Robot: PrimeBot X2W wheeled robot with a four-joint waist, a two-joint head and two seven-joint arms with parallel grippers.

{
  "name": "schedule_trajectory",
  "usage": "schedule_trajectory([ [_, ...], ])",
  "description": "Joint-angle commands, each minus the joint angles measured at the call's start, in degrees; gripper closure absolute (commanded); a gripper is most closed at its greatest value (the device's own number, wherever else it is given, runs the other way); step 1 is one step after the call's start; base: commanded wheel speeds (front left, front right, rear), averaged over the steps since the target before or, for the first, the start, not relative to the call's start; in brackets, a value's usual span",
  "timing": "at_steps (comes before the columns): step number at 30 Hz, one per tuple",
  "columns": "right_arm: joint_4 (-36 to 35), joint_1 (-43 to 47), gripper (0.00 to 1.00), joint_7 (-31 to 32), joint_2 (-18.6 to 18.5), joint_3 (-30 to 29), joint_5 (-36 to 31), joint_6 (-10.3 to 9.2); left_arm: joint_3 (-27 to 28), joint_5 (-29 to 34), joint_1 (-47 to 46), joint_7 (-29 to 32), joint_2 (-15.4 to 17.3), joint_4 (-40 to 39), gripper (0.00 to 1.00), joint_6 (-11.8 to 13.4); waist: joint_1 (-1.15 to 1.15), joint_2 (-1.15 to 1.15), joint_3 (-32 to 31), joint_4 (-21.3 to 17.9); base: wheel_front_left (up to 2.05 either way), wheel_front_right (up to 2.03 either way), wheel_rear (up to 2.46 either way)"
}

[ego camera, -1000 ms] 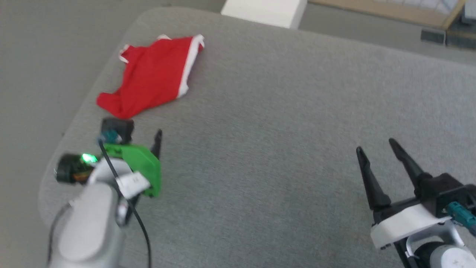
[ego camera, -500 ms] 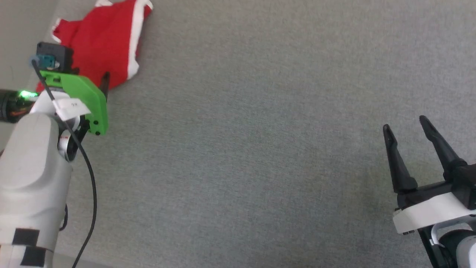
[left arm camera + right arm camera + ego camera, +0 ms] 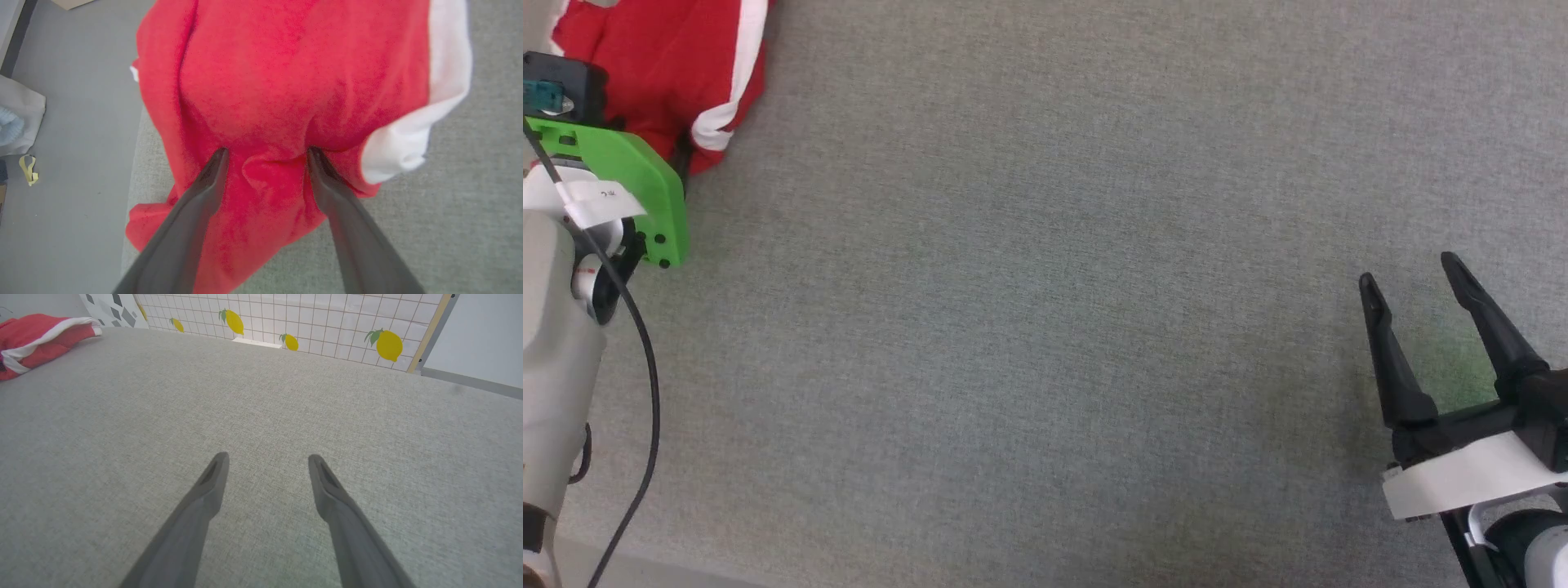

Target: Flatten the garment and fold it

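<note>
The grey padded surface (image 3: 1045, 327) is taking up most of the head view. The garment (image 3: 662, 57) is lying crumpled at the upper left of that view, cut off by the top and left edges, its white trim curling along the right side. The left wrist view is showing the red cloth close up, with a puckered fold and grey floor (image 3: 61, 122) beyond the surface's edge; no print can be made out.

The left gripper (image 3: 265, 153) is standing with its fingers spread wide, the tips resting on the cloth and the fold between them; in the head view a green mount (image 3: 629, 180) is hiding most of it. The right gripper (image 3: 1409, 273) is hovering at the lower right, fingers apart and holding nothing, well apart from the garment. Its wrist view is showing a tiled wall with lemons (image 3: 327, 318).
</note>
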Motion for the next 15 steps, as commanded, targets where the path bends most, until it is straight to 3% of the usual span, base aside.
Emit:
schedule_trajectory([
  [1, -0.41, 0.37, 0.0, -0.28, 0.04, -0.2, -0.48, -0.08, -1.9, -1.56, -0.62, 0.6, 0.06, 0.3, 0.85, -0.03, -0.01, 0.0, 0.52, -0.38, 0.0, 0.0, 0.0],
  [2, -0.4, 0.38, 0.0, -0.32, 0.01, -0.36, -0.48, -0.08, -3.08, -2.36, -0.64, 0.77, 0.19, -0.02, 1.0, -0.03, -0.01, 0.0, 0.52, -0.41, 0.0, 0.0, 0.0],
  [8, 0.52, -0.02, 0.0, -0.5, 0.03, -0.95, -0.32, -0.08, -6.84, -5.8, -1.54, -1.79, 2.1, 1.01, 1.0, -0.03, -0.01, 0.0, -0.76, -0.42, 0.0, 0.0, 0.0],
  [15, 3.36, -0.12, 0.0, -0.64, 0.52, -0.36, 0.13, -0.08, -8.35, -6.96, -3.27, -6.92, 2.69, 3.36, 1.0, -0.03, -0.01, 0.0, -6.37, 0.02, 0.0, 0.0, 0.0],
])
